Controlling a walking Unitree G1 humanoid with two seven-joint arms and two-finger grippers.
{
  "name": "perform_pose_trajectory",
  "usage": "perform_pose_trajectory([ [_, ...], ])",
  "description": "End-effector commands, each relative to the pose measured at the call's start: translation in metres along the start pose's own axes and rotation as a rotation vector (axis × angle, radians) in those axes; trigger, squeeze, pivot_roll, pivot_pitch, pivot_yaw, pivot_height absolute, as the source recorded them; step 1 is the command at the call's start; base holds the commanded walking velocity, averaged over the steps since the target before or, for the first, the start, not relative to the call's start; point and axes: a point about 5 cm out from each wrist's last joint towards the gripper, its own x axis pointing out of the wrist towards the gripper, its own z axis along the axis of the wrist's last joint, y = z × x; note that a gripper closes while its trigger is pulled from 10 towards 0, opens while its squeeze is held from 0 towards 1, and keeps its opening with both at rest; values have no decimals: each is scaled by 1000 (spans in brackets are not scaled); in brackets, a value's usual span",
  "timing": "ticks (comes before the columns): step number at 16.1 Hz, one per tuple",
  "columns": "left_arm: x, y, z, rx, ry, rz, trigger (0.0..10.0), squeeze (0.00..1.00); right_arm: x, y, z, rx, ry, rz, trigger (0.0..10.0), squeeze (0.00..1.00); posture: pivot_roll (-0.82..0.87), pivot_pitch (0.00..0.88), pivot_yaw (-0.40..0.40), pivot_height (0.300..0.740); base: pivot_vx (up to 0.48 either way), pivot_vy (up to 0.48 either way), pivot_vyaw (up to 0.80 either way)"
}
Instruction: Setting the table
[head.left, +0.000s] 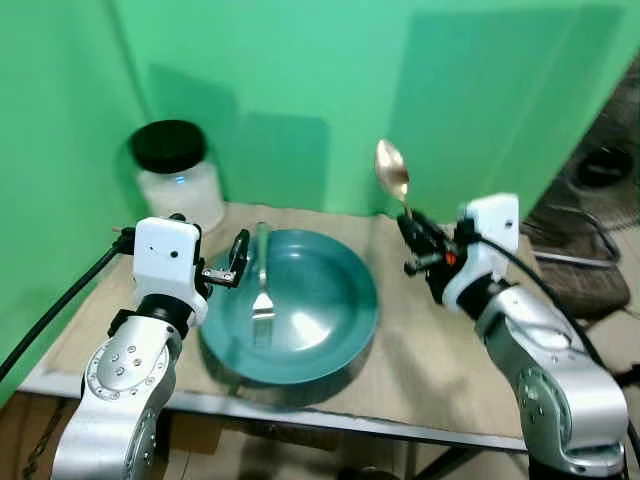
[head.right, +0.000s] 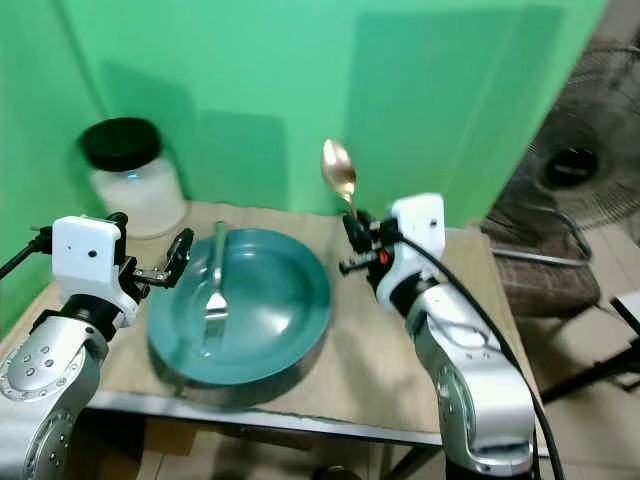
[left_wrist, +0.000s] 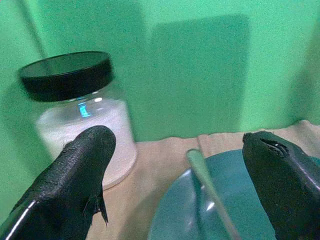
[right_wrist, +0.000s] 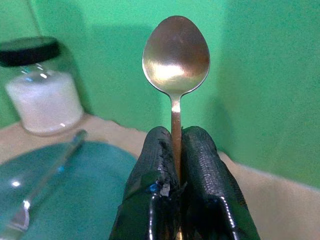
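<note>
Bench (head.left: 420, 360) with a brown cover stands before a green wall, as seen from the left eye. At its centre sits a teal plate (head.left: 330, 330), and a fork (head.left: 262, 290) lies inside it, tines toward 6 o'clock, handle on the far rim. At 10 o'clock from the plate stands a glass jar (head.left: 180, 180) with a black lid. The left gripper (head.left: 232, 262) hangs at the plate's 9 o'clock edge, jaws apart. At 2 o'clock from the plate, the right gripper (head.left: 415, 235) holds a spoon (head.left: 391, 170) upright above the bench, bowl up.

Left wrist view: two black fingers (left_wrist: 75, 185) stand wide apart, with the fork handle between them and the jar beyond.

Right wrist view: the jaws are closed on the spoon's handle, and the bowl rises above them.
</note>
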Motion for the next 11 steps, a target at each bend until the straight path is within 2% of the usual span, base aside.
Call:
perform_pose_trajectory([
  [1, 0, -1, 4, -1, -14, -6, 10000, 0, -1, -3, 1, -3, -8, -11, 10000, 0, -9, 0, -11, 740, 0, 0, -800],
  [7, -2, 4, 9, 3, -20, -1, 10000, 0, -1, -2, -2, 15, -20, -21, 10000, 0, -2, 0, -1, 740, 0, 0, -800],
  [11, 3, 0, 7, -3, -15, -14, 10000, 0, -2, -5, 4, -16, -41, -28, 10000, 0, -25, 0, -3, 740, 0, 0, -800],
])
